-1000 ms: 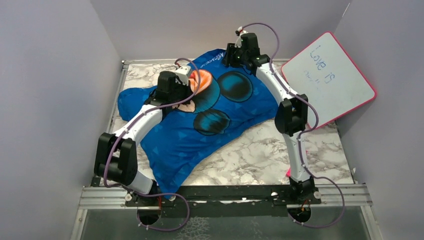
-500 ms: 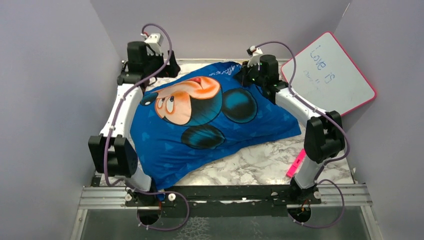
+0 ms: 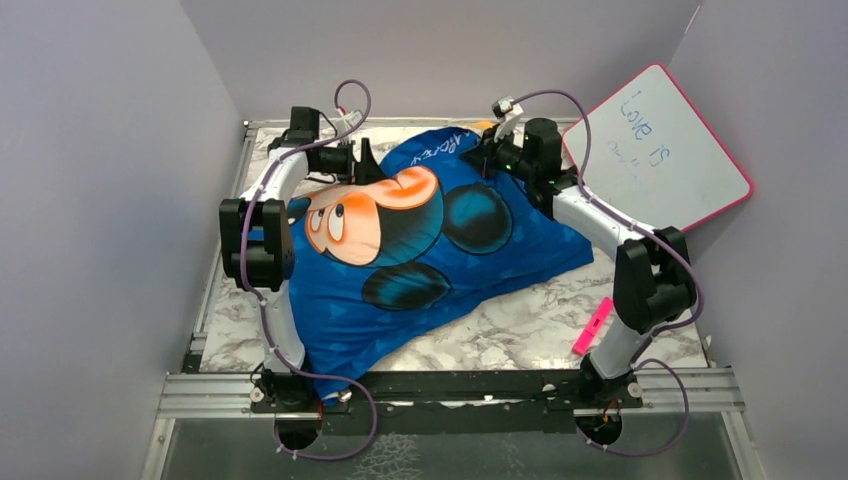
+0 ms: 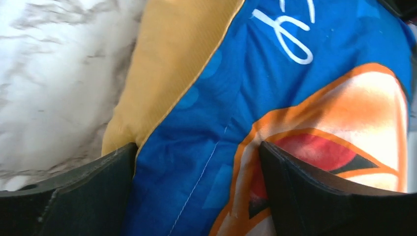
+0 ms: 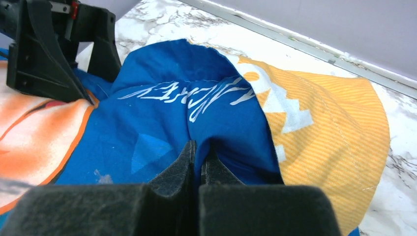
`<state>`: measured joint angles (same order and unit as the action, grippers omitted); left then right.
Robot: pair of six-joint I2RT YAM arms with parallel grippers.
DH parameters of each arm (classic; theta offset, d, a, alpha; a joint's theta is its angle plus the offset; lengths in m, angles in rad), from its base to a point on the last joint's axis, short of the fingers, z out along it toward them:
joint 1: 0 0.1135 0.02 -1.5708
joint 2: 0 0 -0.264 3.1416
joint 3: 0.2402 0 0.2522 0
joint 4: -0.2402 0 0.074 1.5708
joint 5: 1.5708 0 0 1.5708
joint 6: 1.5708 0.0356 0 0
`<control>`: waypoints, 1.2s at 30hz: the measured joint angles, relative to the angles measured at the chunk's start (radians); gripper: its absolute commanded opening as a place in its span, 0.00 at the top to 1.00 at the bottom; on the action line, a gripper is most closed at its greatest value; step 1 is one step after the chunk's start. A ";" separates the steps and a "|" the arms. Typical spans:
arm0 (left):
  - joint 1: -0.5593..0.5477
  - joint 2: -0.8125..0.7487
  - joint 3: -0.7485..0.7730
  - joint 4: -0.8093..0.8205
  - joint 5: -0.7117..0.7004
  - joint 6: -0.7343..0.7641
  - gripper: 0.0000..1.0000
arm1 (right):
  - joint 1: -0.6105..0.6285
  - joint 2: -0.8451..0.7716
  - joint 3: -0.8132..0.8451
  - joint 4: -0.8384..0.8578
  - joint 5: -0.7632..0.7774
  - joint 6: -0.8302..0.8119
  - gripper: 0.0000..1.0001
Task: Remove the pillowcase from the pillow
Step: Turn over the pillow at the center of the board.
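The right fingers (image 5: pixel 191 160) are pressed together on a raised fold of blue cloth. It is a pinch of the pillowcase (image 3: pixel 430 250), just below its white script lettering. In the right wrist view the yellow striped cloth with its white zigzag pattern spreads to the right of that fold and lies on the marble. The left fingers (image 3: pixel 362 162) stand spread as wide as they go, one at each lower corner of the left wrist view. Blue cloth and the orange cartoon face fill the gap between them, and nothing is clamped. Whether their tips touch the fabric I cannot tell.

Seen from above, both sets of fingers sit at the upper edge of the pillowcase, the left ones left of centre and the right ones right of centre, near each other. The case lies print-side up, slanting from the lower left of the frame, by the left arm's base, up to the centre right. The pillow is inside it and does not show.

The marble counter (image 3: pixel 520 320) shows bare at the lower right of the case. A pink marker (image 3: pixel 592 326) lies there, just beside the right arm's lower link. A pink-edged whiteboard (image 3: pixel 660 150) with handwriting leans at the upper right, apart from the case.
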<state>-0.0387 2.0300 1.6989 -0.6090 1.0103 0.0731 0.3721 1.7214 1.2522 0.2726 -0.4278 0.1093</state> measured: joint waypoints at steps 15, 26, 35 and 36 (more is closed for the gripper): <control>-0.014 -0.188 -0.102 -0.048 -0.056 0.030 1.00 | 0.019 0.056 0.463 -0.500 0.084 0.094 0.27; -0.027 -0.201 0.305 -0.201 -0.353 -0.103 1.00 | 0.020 -0.372 0.097 -0.603 0.088 0.191 0.26; -0.044 -0.239 0.398 -0.127 -0.400 -0.094 1.00 | 0.020 -0.412 -0.128 -0.630 0.036 0.291 0.27; -0.062 -0.264 0.324 -0.106 -0.420 -0.083 1.00 | 0.021 -0.411 -0.134 -0.645 0.053 0.306 0.27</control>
<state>-0.1005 1.7664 2.0228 -0.7155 0.5900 -0.0101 0.3927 1.3102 1.1187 -0.3721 -0.3748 0.4149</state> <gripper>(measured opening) 0.036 0.728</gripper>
